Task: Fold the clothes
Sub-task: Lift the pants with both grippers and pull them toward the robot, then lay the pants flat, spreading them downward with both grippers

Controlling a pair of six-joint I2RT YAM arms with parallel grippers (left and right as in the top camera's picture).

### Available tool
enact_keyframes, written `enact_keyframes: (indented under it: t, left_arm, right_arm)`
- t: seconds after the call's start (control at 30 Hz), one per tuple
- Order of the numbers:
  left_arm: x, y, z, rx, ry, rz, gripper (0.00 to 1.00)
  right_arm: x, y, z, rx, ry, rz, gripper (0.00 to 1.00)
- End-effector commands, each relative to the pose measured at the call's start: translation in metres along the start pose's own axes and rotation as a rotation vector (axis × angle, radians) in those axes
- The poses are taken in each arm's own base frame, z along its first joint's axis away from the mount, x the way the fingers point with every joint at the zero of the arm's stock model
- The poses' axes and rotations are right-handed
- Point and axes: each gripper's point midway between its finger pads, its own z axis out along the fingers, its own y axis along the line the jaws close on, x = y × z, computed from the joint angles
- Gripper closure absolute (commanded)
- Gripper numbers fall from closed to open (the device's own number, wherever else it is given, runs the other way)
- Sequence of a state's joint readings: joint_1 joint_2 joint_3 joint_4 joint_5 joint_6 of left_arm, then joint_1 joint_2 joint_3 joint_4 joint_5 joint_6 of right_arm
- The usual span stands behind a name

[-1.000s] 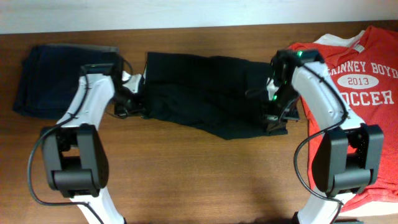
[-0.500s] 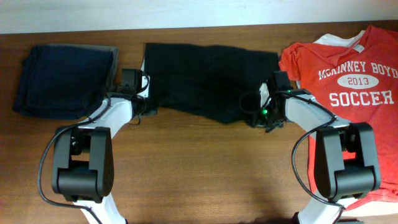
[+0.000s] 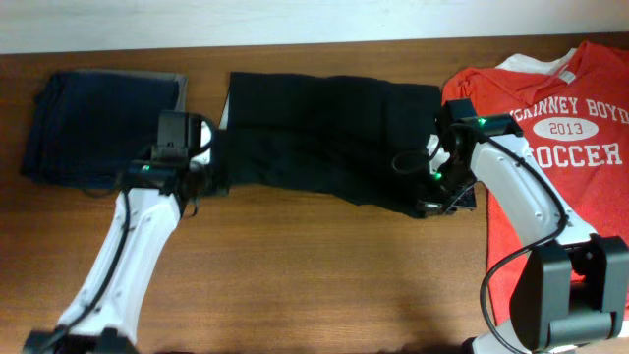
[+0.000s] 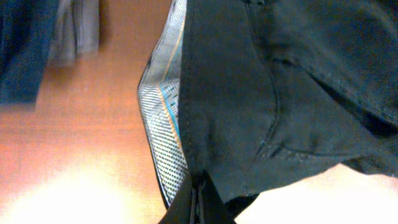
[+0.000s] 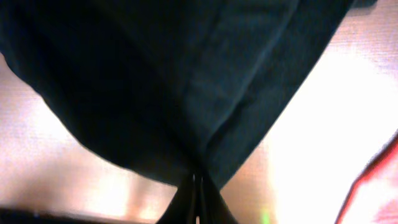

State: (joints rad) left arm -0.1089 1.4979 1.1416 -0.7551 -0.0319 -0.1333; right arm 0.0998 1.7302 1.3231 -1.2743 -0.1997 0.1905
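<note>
Two shut grippers are clamping the shorts [image 3: 324, 138] at opposite ends. The left gripper [image 4: 198, 202] is pinching the waistband corner and the right gripper [image 5: 198, 193] is pinching the hem. Fabric is stretching out between them, so I'm guessing the shorts are still being spread out before folding.

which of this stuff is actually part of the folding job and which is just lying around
In the job:
- black shorts
- left gripper and right gripper, each shut on one end of the shorts

Just lying about:
- red soccer T-shirt, at the right
- navy folded garment, with a grey one at its edge, at the left
</note>
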Motion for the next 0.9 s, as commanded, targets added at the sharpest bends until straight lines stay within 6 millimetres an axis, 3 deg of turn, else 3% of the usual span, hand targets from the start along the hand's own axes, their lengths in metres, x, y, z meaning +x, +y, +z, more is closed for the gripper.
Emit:
enact_keyframes:
  t: [0.0,0.13,0.23,0.43,0.57,0.6,0.63,0.67,0.7,0.8,0.87]
  left_arm:
    - [0.045,0.010,-0.009,-0.044,0.159,-0.129,1.00]
    - [0.094,0.016,0.006,-0.072,0.293,-0.130,0.99]
    - [0.127,0.020,0.018,-0.087,0.367,-0.127,0.97]
    - [0.139,0.027,0.020,-0.123,0.394,-0.119,0.97]
    - [0.148,0.032,0.015,-0.154,0.433,-0.111,0.97]
    - [0.149,0.033,0.015,-0.159,0.435,-0.110,0.81]
    - [0.148,0.033,0.015,-0.161,0.433,-0.109,0.07]
    - [0.144,0.033,0.013,-0.163,0.425,-0.109,0.01]
    - [0.139,0.033,0.010,-0.161,0.417,-0.110,0.01]
    - [0.085,0.027,-0.023,-0.140,0.320,-0.117,0.01]
    - [0.070,0.024,-0.038,-0.130,0.299,-0.120,0.01]
  right_arm:
    - [0.022,0.001,-0.005,-0.002,0.076,0.013,0.96]
    - [0.048,0.008,-0.003,-0.044,0.188,0.036,0.96]
    - [0.077,0.003,0.019,-0.011,0.294,0.061,0.96]
    - [0.130,-0.008,0.055,0.050,0.459,0.085,0.96]
    - [0.152,-0.012,0.068,0.089,0.516,0.123,0.96]
    - [0.155,-0.012,0.069,0.098,0.523,0.122,0.96]
    - [0.158,-0.010,0.069,0.104,0.533,0.110,0.94]
    - [0.161,-0.008,0.067,0.099,0.546,0.113,0.92]
    - [0.161,-0.007,0.063,0.095,0.550,0.115,0.92]
    - [0.146,0.004,0.040,0.070,0.481,0.098,0.90]
    - [0.146,0.007,0.026,0.057,0.454,0.074,0.88]
